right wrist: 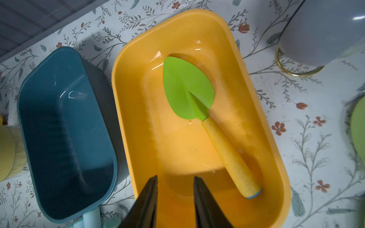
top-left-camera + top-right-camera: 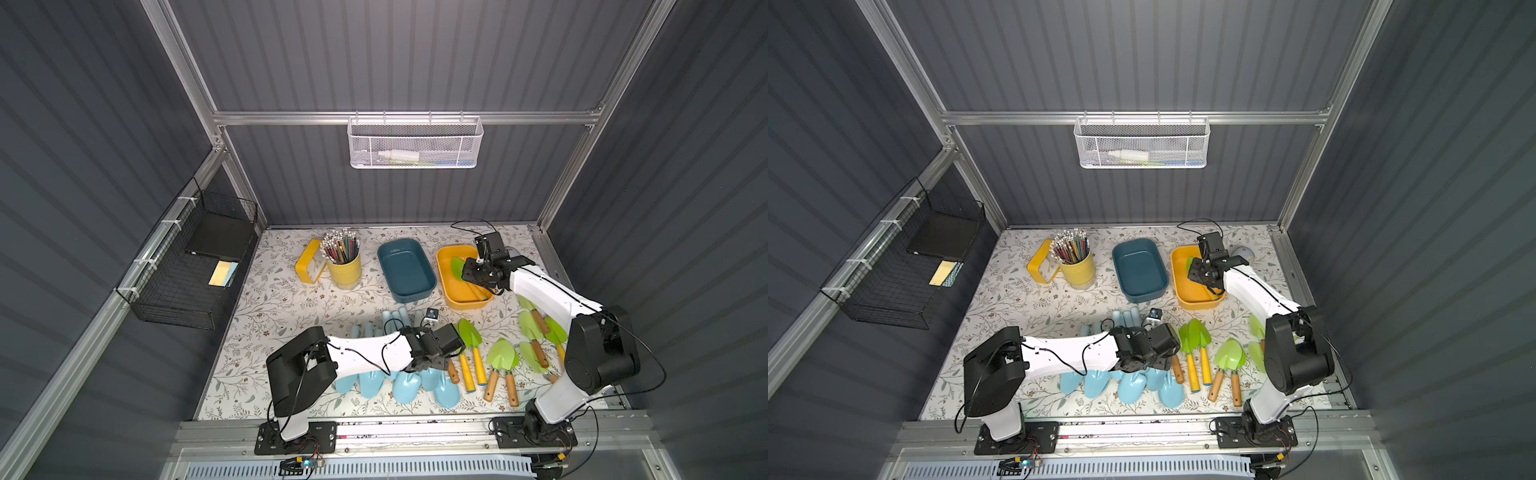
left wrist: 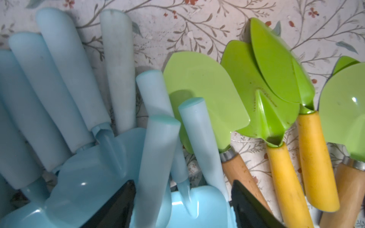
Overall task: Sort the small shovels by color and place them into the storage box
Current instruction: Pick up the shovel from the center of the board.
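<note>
Left hand (image 3: 183, 183) lines up on the pale-blue shovels (image 2: 405, 388); right hand (image 1: 175, 177) hangs empty over the yellow box (image 1: 134, 122).
Low over the heap at the near middle of the table (image 2: 282, 307), the left hand stands wide with two blue handles (image 3: 156, 158) between its jaws. It would do best to centre on one, close squarely across it and lift straight up, clear of the neighbours, toward the empty teal box (image 2: 406, 270). The right hand, narrowly parted, holds nothing; one green shovel (image 1: 187, 88) lies flat in the yellow box.

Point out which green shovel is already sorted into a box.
The yellow-handled green shovel, lying alone inside the yellow box. The other green shovels lie out on the floral table.
</note>
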You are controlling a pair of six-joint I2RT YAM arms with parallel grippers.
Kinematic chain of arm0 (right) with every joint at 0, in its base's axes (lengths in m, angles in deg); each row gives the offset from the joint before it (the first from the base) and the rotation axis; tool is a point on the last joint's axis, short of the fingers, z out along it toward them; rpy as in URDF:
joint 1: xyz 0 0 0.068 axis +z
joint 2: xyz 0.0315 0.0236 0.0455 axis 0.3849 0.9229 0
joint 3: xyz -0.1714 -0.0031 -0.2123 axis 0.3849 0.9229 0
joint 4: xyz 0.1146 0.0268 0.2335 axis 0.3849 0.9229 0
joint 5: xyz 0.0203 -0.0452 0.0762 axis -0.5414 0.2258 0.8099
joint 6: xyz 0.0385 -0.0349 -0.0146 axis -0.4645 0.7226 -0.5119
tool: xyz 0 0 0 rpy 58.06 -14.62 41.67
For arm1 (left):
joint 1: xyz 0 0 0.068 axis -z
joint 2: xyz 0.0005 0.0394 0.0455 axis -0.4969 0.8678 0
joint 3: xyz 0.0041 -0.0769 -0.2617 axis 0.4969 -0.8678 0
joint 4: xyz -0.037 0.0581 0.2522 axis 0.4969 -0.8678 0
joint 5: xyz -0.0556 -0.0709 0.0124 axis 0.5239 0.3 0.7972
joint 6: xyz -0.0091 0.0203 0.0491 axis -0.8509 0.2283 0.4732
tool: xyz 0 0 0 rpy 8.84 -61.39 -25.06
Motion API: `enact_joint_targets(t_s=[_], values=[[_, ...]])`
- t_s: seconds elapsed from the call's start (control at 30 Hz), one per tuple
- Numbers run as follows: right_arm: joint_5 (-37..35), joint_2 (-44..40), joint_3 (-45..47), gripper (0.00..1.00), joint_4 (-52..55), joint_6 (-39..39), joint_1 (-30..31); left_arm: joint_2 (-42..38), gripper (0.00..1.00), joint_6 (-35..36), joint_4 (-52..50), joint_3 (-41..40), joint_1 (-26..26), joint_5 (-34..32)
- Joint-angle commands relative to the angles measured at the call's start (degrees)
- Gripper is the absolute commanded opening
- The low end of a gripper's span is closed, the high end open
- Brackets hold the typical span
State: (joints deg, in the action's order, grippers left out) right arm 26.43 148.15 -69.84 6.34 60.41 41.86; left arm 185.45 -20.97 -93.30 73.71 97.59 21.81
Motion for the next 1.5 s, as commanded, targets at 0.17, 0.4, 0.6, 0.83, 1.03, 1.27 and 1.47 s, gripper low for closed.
enact_joint_targets(t_s=[0.17,0.4,0.6,0.83,1.03,1.27,1.47], values=[[0.39,0.34,0.39,0.34,0.18,1.18,0.11,0.14,0.74,-3.34,-4.94,-1.23,-0.29,0.03],[0.71,0.12,1.43,0.33,-0.43,0.91,0.03,1.82,0.53,-2.32,-4.23,-2.42,-0.30,1.08],[0.94,0.16,1.42,0.33,-0.83,0.62,-0.24,3.43,0.33,-2.59,-4.08,-3.08,-0.29,0.48],[1.74,-0.48,1.85,0.33,-0.96,0.15,-1.11,5.49,0.06,-2.26,-5.12,0.72,-0.29,-1.90],[2.83,-1.27,2.20,0.33,-1.28,-0.54,-1.76,5.78,0.00,-2.31,-9.21,7.93,-0.29,-4.77],[2.97,-1.67,1.90,0.33,-1.37,-1.31,-1.91,5.56,0.00,-1.97,-16.76,22.51,-0.38,-7.33],[1.49,-2.82,0.64,0.33,-1.79,-1.29,-2.44,7.38,0.00,4.25,-16.60,34.21,-8.49,-10.99]])
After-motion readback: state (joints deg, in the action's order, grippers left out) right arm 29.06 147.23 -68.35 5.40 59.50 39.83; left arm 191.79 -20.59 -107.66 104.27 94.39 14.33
